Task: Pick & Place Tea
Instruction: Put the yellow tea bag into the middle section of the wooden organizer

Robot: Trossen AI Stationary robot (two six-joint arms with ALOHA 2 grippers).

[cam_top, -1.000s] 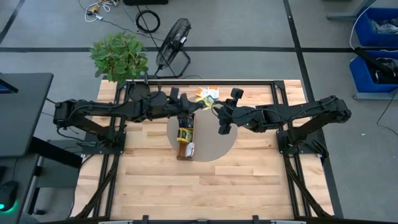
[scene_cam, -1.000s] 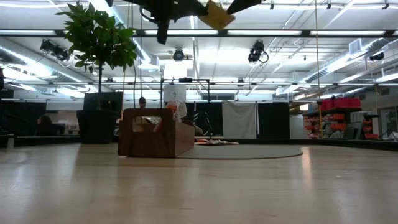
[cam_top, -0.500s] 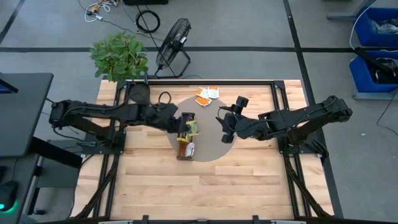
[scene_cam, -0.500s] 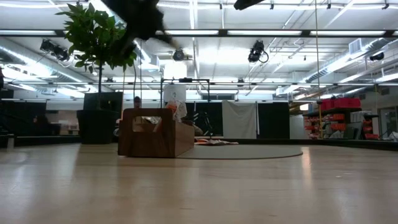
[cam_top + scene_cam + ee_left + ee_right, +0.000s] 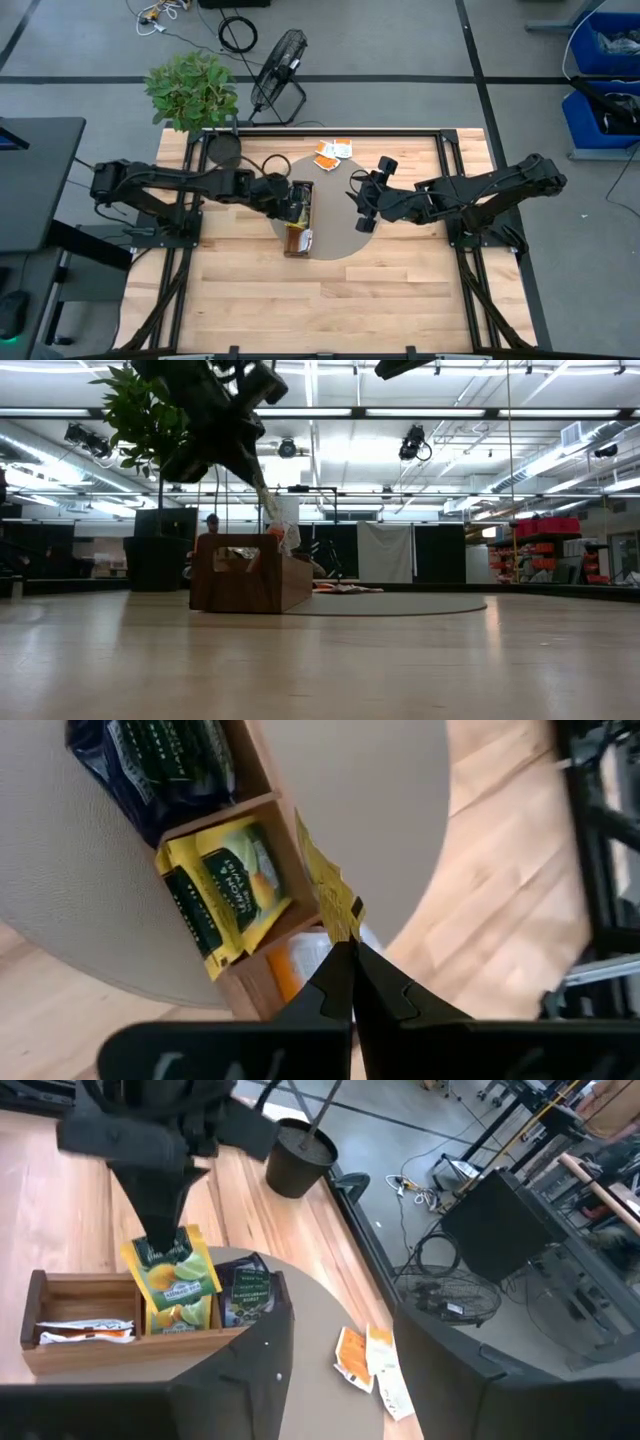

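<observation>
1. The left gripper (image 5: 345,982) has its jaws clamped on a yellow-green sachet (image 5: 325,890), hanging right over the wooden tray (image 5: 298,215)'s middle compartment.
2. The right gripper (image 5: 364,198) waits beside the tray with jaws apart, holding nothing.
3. Progress looks partial: the tray already holds dark, yellow-green and orange-white tea, while loose sachets (image 5: 333,152) lie beyond the tray.
4. The left wrist view shows the compartments' dividers up close; the low view hides the contents.

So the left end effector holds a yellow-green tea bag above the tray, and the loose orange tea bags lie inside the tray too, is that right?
Not quite. The left end effector does hold a yellow-green tea bag above the tray, but the loose orange tea bags lie outside it, on the table beyond the tray. The high view shows this.
</observation>
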